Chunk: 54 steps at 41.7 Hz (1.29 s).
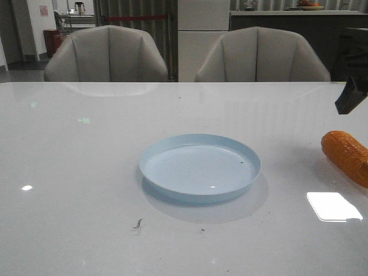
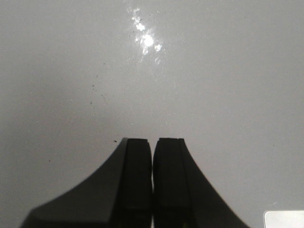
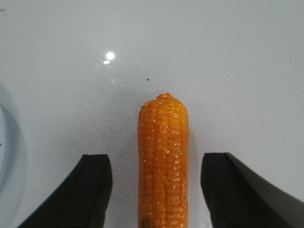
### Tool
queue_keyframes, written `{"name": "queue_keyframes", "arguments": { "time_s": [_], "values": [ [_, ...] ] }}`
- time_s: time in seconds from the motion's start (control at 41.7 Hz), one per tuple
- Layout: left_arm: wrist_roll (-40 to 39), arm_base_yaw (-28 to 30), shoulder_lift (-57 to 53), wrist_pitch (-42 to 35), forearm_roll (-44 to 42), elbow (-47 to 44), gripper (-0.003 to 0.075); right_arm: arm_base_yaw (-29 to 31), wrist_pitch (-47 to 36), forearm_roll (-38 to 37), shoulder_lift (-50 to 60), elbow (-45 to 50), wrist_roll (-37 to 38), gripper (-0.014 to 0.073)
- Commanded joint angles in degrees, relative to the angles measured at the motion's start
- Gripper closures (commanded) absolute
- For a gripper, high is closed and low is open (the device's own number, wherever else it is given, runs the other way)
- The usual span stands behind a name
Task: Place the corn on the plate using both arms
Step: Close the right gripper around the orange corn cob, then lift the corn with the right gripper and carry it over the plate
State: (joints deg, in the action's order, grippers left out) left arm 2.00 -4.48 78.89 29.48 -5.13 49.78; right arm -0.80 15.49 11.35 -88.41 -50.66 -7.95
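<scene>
The pale-blue plate (image 1: pixel 172 150) lies empty in the middle of the white table; its rim also shows at the edge of the right wrist view (image 3: pixel 4 142). The orange-yellow corn (image 1: pixel 346 156) lies on the table to the right of the plate, partly cut off by the frame edge. In the right wrist view the corn (image 3: pixel 163 156) lies lengthwise between the fingers of my right gripper (image 3: pixel 156 156), which is open and touches neither side of it. A dark part of my right arm (image 1: pixel 351 95) hangs above the corn. My left gripper (image 2: pixel 152 139) is shut and empty over bare table.
Two grey chairs (image 1: pixel 106 54) (image 1: pixel 261 54) stand behind the table's far edge. A small dark scrap (image 1: pixel 138 223) lies in front of the plate. A bright light patch (image 1: pixel 333 206) reflects off the table near the corn.
</scene>
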Motion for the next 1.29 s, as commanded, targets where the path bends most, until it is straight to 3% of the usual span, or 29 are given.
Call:
{"name": "queue_keyframes", "arguments": {
  "time_s": [0.0, 0.623, 0.695, 0.911, 1.102, 1.27],
  "values": [
    [-0.5, 0.1, -2.0, -0.7, -0.2, 1.4, 0.0608, 0.5, -2.4, -0.4, -2.3, -4.0, -0.1, 0.0074],
    [-0.5, 0.1, -2.0, -0.3, -0.2, 1.4, 0.0608, 0.5, -3.4, -0.5, -12.4, -6.2, -0.1, 0.0079],
    [-0.5, 0.1, -2.0, -0.3, -0.2, 1.4, 0.0608, 0.5, -3.7, -0.5, -12.9, -6.4, -0.1, 0.0111],
    [-0.5, 0.1, -2.0, -0.3, -0.2, 1.4, 0.0608, 0.5, -4.7, -3.3, -14.1, -6.6, -0.1, 0.0314],
    [-0.5, 0.1, -2.0, -0.3, -0.2, 1.4, 0.0608, -0.9, -4.4, -4.3, -13.9, -10.9, -0.4, 0.0328],
    [-0.5, 0.1, -2.0, -0.3, -0.2, 1.4, 0.0608, -6.1, 0.0, -5.9, -13.9, -17.4, -4.0, 0.0328]
  ]
}}
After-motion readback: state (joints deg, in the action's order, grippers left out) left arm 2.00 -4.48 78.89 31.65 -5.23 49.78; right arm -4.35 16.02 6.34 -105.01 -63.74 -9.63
